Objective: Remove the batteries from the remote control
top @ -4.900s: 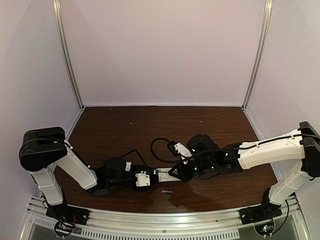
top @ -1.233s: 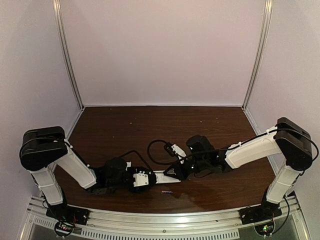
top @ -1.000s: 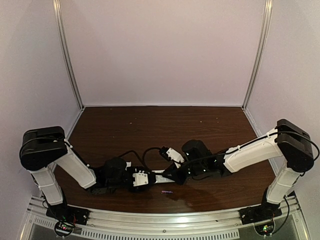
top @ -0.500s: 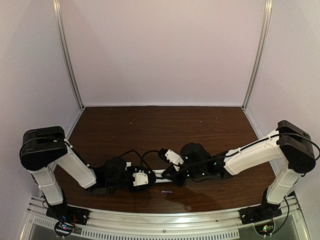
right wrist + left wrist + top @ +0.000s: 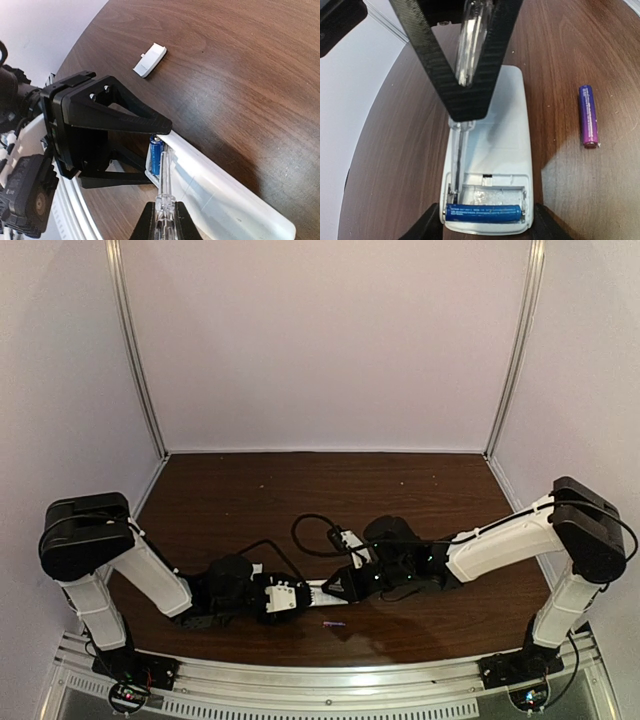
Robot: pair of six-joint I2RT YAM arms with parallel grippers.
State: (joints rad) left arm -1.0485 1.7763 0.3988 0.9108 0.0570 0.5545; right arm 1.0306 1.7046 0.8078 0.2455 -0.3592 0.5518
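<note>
– Dark wood table (image 5: 220, 500), pale lilac walls (image 5: 320, 340) on three sides. Seen from above, where is the remote (image 5: 318, 589)?
– Near the front edge, about the middle, lying flat between the two arms. The left gripper (image 5: 290, 600) is at one end of it, and the right gripper (image 5: 340, 586) comes in low over the other end.
– And the batteries?
– A purple battery (image 5: 333, 624) lies loose on the wood just in front of the remote, touching nothing.
– What does the left wrist camera show?
– The remote is back-up, with its compartment open at the near end. A blue battery (image 5: 483, 213) sits crosswise in it against the near wall. The left fingers (image 5: 427, 230) press on both long sides of the remote there, so that hand is closed on it. The purple battery lies on the table off to one side, apart.
– And the right hand?
– Its black fingers pinch a clear-handled tool (image 5: 470, 45). The thin shaft runs down along one long edge of the remote to one end of the blue battery.
– Right wrist view?
– The fingers are tight on the tool's handle. The tip is at the blue battery's end, right under a finger of the left gripper. A small white cover (image 5: 150, 60) lies on the wood beyond, well apart.
</note>
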